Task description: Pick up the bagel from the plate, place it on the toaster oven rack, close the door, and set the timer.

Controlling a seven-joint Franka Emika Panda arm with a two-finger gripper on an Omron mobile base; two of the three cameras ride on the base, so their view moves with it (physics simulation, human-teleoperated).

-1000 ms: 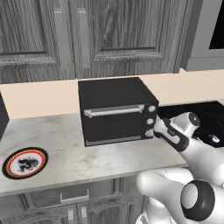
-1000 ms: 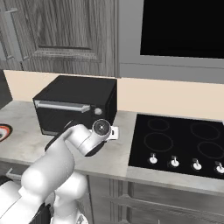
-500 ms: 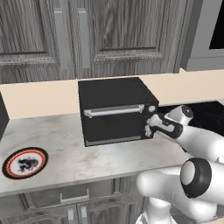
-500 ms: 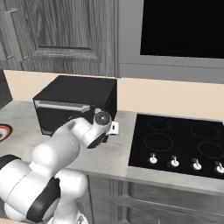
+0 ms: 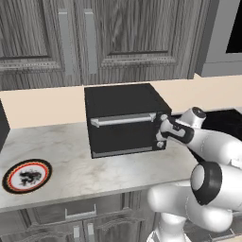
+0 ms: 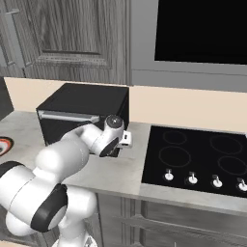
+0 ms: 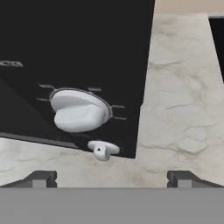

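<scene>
Two spread fingertips (image 7: 39, 178) of gripper (image 7: 111, 178) facing white knob (image 7: 78, 111), shut door (image 5: 124, 134), plate (image 5: 27, 175) far aside

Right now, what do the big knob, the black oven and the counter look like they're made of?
The knob looks like smooth matte white plastic, with rounded edges and no sparkle. The toaster oven looks like black painted metal, flat and dull, with a silvery metal-looking handle. The counter looks like polished marble or stone: pale with grey veins. It's rendered, so these are guesses.
</scene>
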